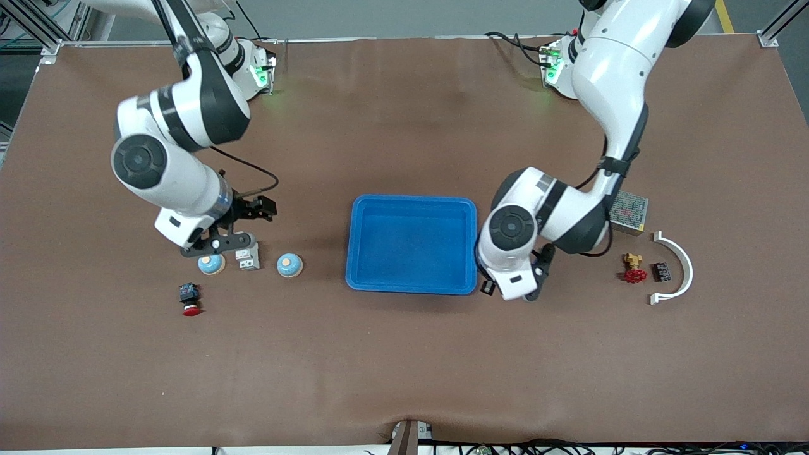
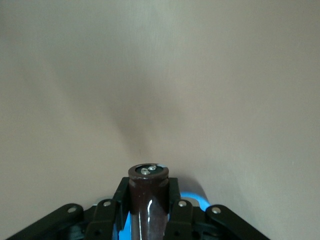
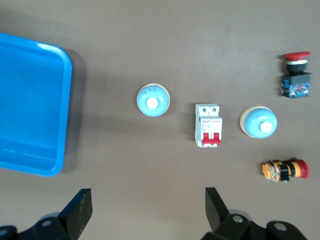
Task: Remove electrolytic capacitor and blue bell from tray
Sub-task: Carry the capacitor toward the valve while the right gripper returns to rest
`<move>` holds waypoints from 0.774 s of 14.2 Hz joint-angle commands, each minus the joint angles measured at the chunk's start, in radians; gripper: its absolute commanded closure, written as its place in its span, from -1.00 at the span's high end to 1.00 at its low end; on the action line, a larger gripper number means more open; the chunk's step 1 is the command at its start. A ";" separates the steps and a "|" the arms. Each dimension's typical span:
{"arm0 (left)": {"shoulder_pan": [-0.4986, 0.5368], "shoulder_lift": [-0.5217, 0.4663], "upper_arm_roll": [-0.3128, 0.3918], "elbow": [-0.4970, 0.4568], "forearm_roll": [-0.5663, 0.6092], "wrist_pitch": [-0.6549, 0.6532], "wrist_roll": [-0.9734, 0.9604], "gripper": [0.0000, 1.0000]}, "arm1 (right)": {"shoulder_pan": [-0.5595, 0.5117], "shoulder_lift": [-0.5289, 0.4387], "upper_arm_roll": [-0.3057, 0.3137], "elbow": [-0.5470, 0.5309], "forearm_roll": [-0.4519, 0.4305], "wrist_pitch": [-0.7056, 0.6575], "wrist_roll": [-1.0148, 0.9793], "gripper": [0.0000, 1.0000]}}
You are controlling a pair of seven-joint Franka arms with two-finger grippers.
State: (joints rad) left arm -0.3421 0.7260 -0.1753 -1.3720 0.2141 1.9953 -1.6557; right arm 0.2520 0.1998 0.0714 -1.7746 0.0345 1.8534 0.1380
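At the right arm's end of a brown-covered table (image 1: 404, 373), the right gripper (image 3: 149, 212) hangs with its two fingers spread wide and nothing between them, over a cluster of small parts. Below it lie two pale blue bells: one bell (image 1: 212, 263) just beside a white circuit breaker (image 1: 248, 258), the other bell (image 1: 289, 265) on the breaker's tray side, a little apart from it. The breaker carries red switches and a line of small print too fine to read. Nearer the front camera sits a red-capped push button (image 1: 190, 299); the right wrist view shows a second push button (image 3: 284, 170) with an orange body lying on its side. At mid-table rests a blue tray (image 1: 360, 278) with nothing in it. Past the tray, toward the left arm's end, the left gripper (image 2: 148, 210) is clamped on a dark brown capacitor (image 2: 148, 200), held upright with two silver terminals on top; gripper and capacitor hang over the table just beside the tray's edge. Farther toward that end lie a red-handled brass valve (image 1: 633, 268), a small dark block (image 1: 662, 272), a white curved bracket (image 1: 679, 268) and a metal box (image 1: 629, 212) with a mesh top, partly under the arm. No readable writing shows on these. Cables run along the table's edge nearest the camera.
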 commanded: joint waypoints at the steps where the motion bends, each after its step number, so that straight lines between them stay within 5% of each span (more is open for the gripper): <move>1: 0.063 -0.042 0.002 -0.009 -0.010 -0.082 0.196 -1.00 | -0.010 -0.091 -0.001 -0.028 0.013 -0.063 0.011 1.00; 11: 0.227 -0.103 0.008 -0.042 0.005 -0.128 0.658 -1.00 | -0.105 -0.397 -0.005 -0.092 -0.002 -0.275 -0.017 1.00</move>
State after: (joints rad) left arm -0.1335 0.6640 -0.1709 -1.3733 0.2137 1.8793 -1.0626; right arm 0.1831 -0.1257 0.0544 -1.7967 0.0340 1.5692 0.1370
